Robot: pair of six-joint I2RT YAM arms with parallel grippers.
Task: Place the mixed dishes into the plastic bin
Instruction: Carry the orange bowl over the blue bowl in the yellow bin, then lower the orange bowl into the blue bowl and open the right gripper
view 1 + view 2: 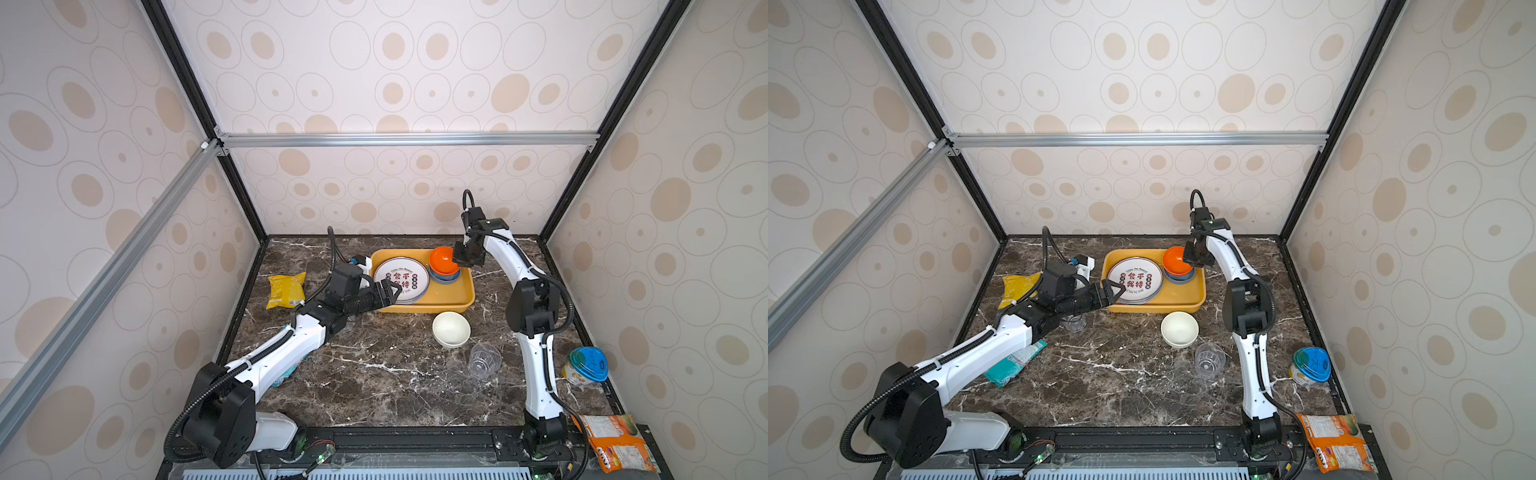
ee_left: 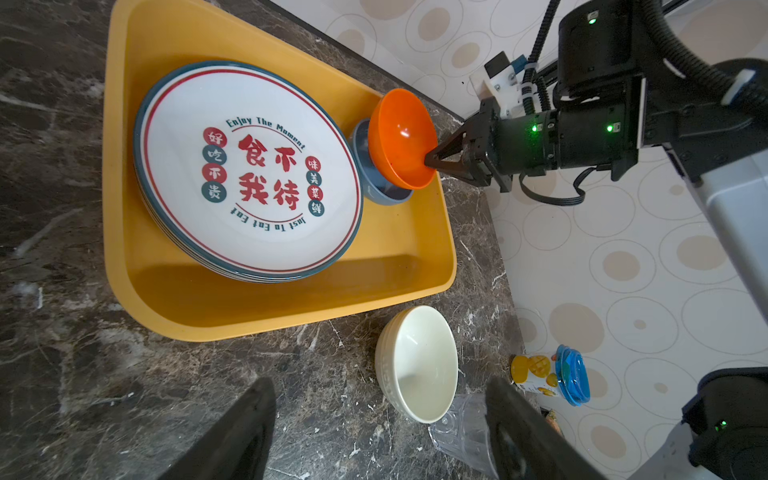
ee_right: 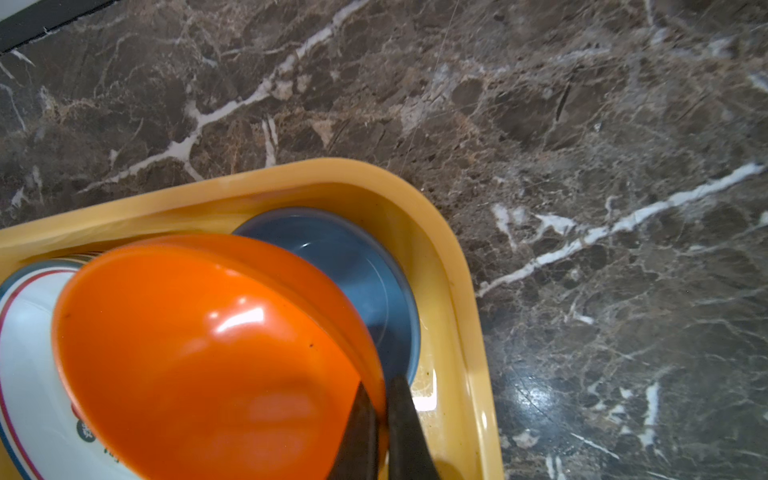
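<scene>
1 orange bowl [image 2: 401, 139] in clenched R gripper [image 2: 432, 160]; L gripper [image 1: 392, 291] wide; 2 cups [image 1: 1209, 360] [image 1: 1074, 323]

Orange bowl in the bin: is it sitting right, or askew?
Askew. The orange bowl is tipped steeply, pinched at its rim by the right claw, leaning over the blue bowl in the bin rather than nested flat.
</scene>
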